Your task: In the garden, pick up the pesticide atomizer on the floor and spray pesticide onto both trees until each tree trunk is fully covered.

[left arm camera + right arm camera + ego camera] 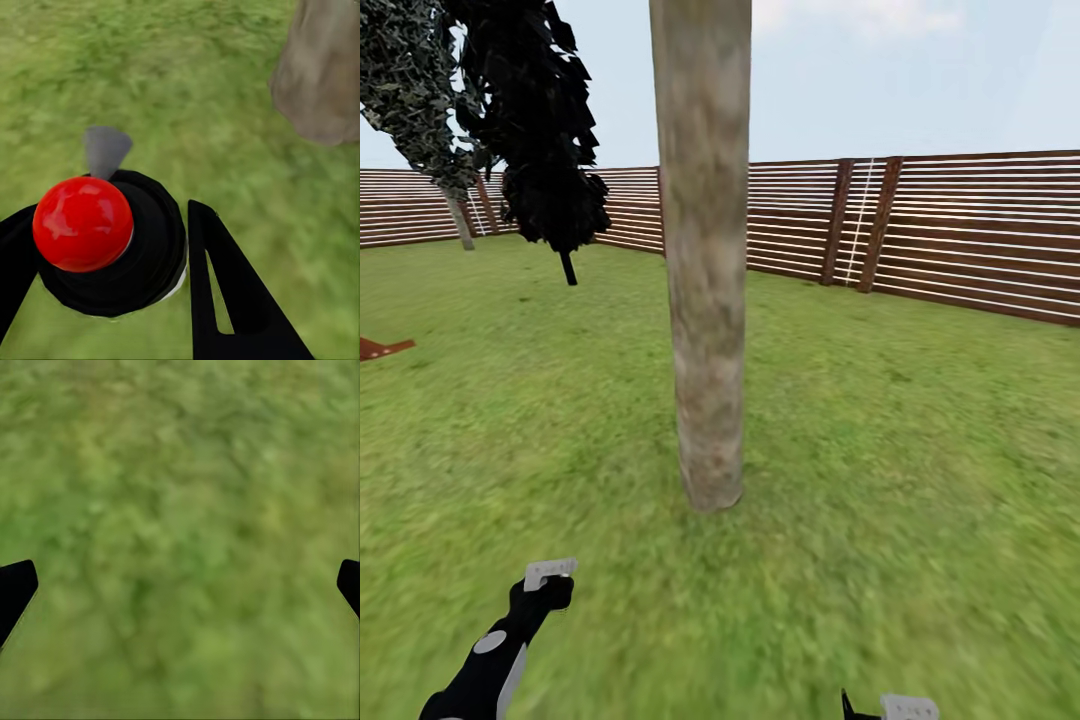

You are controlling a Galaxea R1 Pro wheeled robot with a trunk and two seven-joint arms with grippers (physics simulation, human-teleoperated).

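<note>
We see a thick mottled trunk (703, 260) dead centre in the head view, rising from the grass (880, 480) just ahead of the arms. Slat fence (960, 230) runs behind it; a black-leaved cone tree (540, 130) stands back-left w/ a paler one (420, 90) beyond. A reddish-brown edge (382, 348) pokes in at far left.

Left arm (490, 660) reaches fwd low-left, its gripper (550, 572) short of the trunk base. In the left wrist view the gripper (112, 255) pinches the atomizer (112, 251): dark round body w/ a red dome on top and a grey nozzle toward the grass (150, 90), black fingers (232, 300) tight on both sides. Trunk base (319, 75) sits near, off to one side, not touching.

Right gripper (895, 708) just shows at the bottom edge of the head view. In the right wrist view it (180, 589) is spread wide, fingertips (13, 589) at opposite edges, nothing btwn them but grass (180, 510).
</note>
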